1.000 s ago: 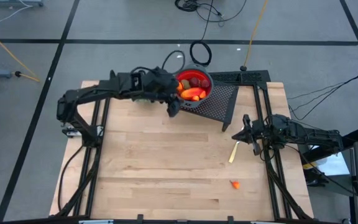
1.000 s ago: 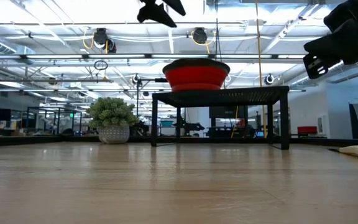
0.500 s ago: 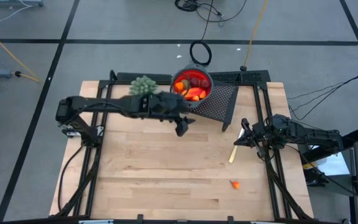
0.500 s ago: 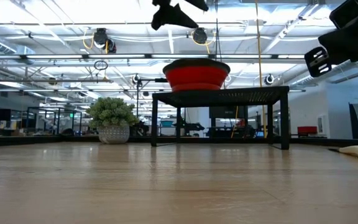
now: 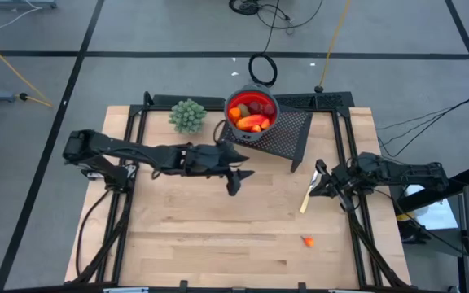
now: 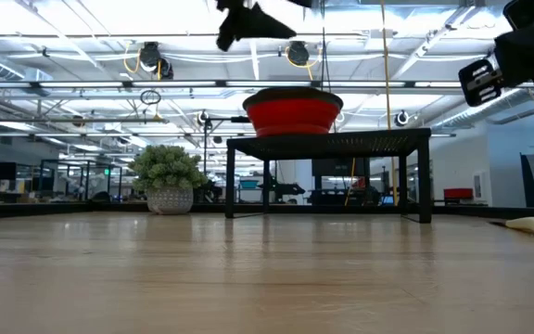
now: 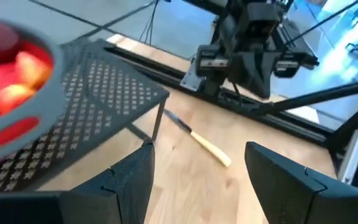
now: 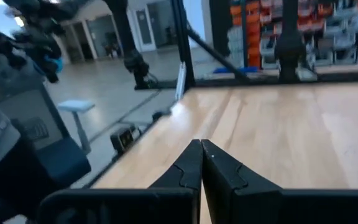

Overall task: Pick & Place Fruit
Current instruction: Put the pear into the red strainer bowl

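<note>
Overhead, most of the fruit (image 5: 252,116) sits piled in your red bowl (image 5: 252,109) with its grey rim, orange and red pieces together; the bowl stands on the black perforated stand (image 5: 283,132) at the far edge of the worktop (image 5: 210,228). One small orange piece (image 5: 308,241) lies alone on the wood toward the near right, well apart from the bowl. A knife with a pale handle lies just beside your right gripper (image 5: 317,181), which hangs over the right side of the worktop with its fingers pressed together, holding nothing. Your left gripper (image 5: 236,181) is out over the middle of the worktop, near the stand's front edge; in its wrist view the two fingers (image 7: 129,180) stand apart, released, with bare wood between them. The green bushy plant (image 5: 187,115) sits at the far edge, to the left of the bowl and apart from it.
</note>
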